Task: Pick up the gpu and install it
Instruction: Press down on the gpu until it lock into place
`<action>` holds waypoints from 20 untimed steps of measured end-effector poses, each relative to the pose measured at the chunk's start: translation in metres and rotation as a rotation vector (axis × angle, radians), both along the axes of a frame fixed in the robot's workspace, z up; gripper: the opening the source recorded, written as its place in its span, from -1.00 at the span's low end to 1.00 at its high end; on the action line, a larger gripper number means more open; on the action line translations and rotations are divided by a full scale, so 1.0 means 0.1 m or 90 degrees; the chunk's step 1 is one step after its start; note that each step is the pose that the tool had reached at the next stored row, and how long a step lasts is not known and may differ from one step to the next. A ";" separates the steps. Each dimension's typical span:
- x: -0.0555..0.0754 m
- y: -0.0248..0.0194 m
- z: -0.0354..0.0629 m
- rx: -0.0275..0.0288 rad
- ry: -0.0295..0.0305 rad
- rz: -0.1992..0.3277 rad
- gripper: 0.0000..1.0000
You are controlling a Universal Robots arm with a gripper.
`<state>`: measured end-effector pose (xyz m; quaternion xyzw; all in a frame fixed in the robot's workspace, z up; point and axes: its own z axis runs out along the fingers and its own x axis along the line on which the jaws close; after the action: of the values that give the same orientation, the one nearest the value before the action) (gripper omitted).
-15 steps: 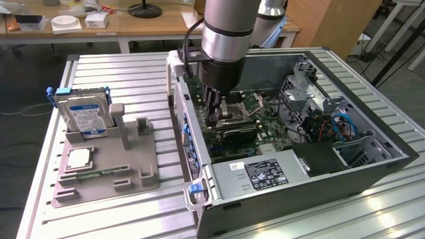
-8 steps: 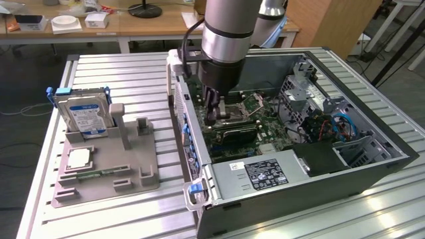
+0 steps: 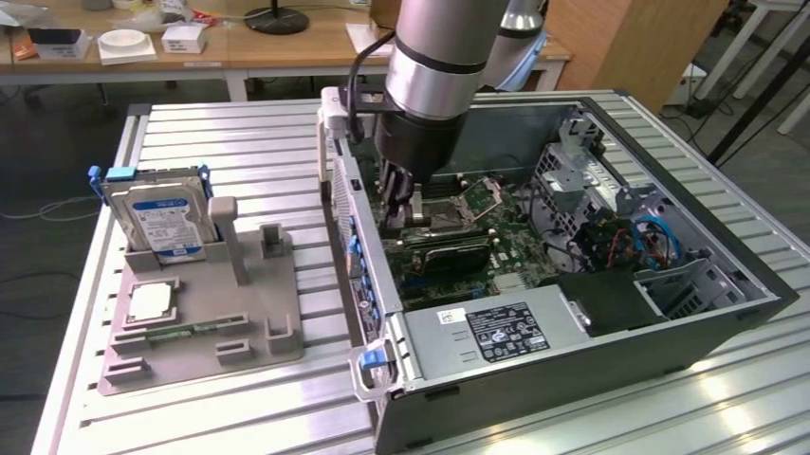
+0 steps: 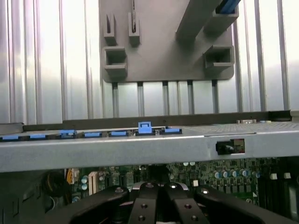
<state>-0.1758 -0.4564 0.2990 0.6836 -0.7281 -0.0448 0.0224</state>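
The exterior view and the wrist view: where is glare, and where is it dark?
Exterior view: glare on the ribbed table at the lower right, and the arm's metal sleeve shines; the case interior is shaded around the motherboard. Wrist view: bright reflections streak the table beside the grey holder; below the case wall the board is dim.

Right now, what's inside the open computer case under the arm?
Inside the computer case: a green motherboard, a grey power supply and cables. The gripper reaches down among them, jaws shut; what lies beneath it is covered.
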 end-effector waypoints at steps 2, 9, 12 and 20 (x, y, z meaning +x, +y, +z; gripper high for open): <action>0.00 0.000 0.000 -0.0001 0.0001 0.000 -0.79; -0.02 0.001 -0.003 0.0000 0.0000 0.000 -0.79; -0.03 0.000 -0.004 0.0000 0.0000 0.000 -0.79; -0.06 -0.002 -0.004 -0.0010 0.0001 0.000 -0.79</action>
<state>-0.1818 -0.4566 0.2987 0.6837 -0.7281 -0.0443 0.0230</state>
